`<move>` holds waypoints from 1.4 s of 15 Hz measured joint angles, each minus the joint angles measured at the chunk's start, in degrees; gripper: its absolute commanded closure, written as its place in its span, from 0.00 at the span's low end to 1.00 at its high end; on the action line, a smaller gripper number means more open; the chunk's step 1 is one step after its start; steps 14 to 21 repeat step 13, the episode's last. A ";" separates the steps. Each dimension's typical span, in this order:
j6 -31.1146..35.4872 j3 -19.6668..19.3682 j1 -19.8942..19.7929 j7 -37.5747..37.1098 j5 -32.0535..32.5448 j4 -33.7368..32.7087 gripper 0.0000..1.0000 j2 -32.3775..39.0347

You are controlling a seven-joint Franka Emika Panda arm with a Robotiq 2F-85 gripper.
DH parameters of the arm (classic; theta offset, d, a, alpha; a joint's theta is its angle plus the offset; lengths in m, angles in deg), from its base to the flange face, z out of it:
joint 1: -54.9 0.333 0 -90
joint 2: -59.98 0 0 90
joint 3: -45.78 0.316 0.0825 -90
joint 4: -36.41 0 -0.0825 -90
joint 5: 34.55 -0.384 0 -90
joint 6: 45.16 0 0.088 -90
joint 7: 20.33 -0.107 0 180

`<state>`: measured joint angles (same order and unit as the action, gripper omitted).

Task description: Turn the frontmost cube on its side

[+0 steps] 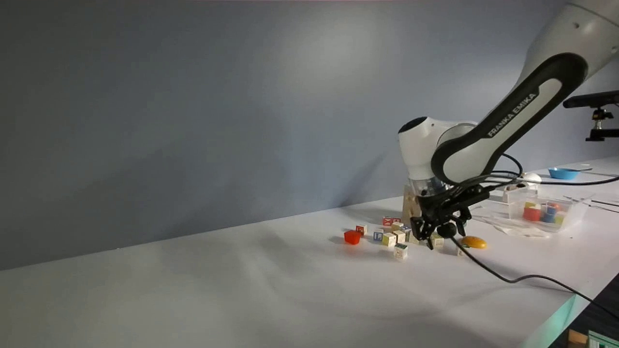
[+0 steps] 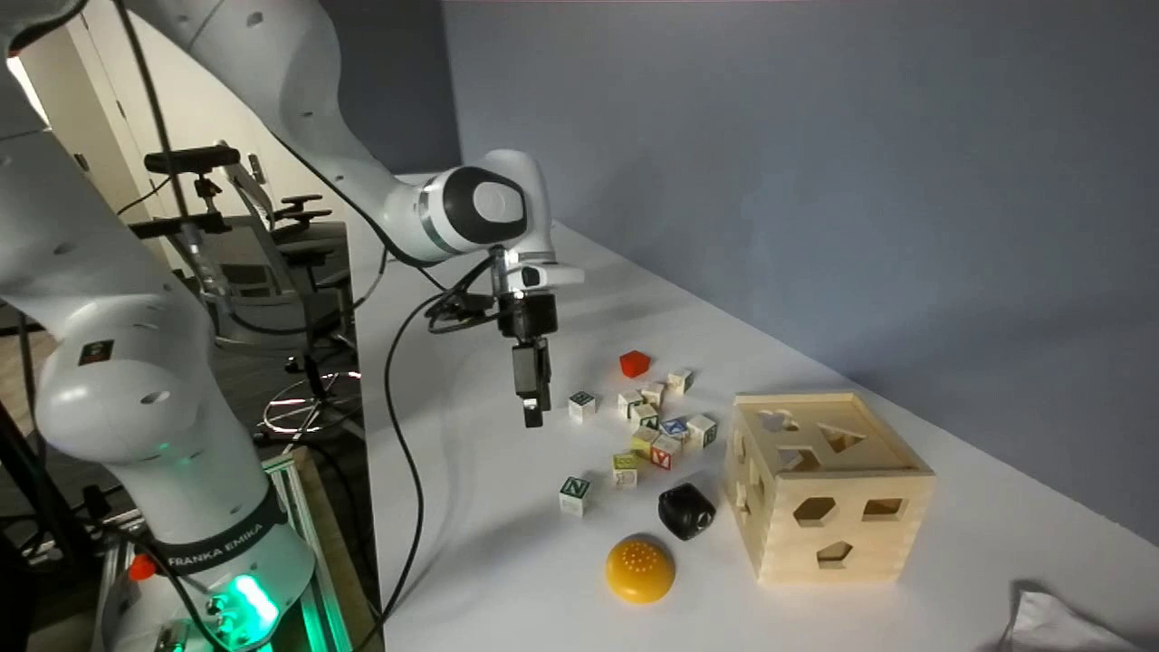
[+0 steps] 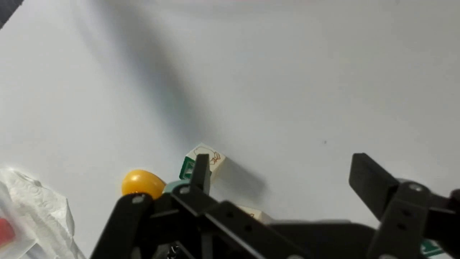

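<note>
The cube marked N point(image 2: 574, 498), taken to be the frontmost, stands at the near left of the other cubes point(image 2: 644, 417) in an exterior view, with a yellow-topped cube point(image 2: 625, 471) to its right and a yellow dome point(image 2: 640, 570) nearer still. The jaws are spread wide, hold nothing, and stand apart from it, above the surface point(image 2: 480, 561). For a clean turn, centre the jaws over the cube, square them to two opposite faces, and close evenly before raising it slightly. The grip should then tilt, rather than spin about the vertical, so that a side face meets the surface on gentle lowering.
</note>
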<state>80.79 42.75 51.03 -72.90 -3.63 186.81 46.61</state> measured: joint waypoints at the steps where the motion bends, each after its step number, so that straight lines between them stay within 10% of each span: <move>1: -1.14 0.02 0.19 3.96 -2.82 1.02 0.00 -2.89; 11: -27.32 3.60 -0.89 23.50 -10.63 0.74 0.00 -31.05; 21: -29.13 3.41 -1.72 25.55 -10.63 0.34 0.00 -34.72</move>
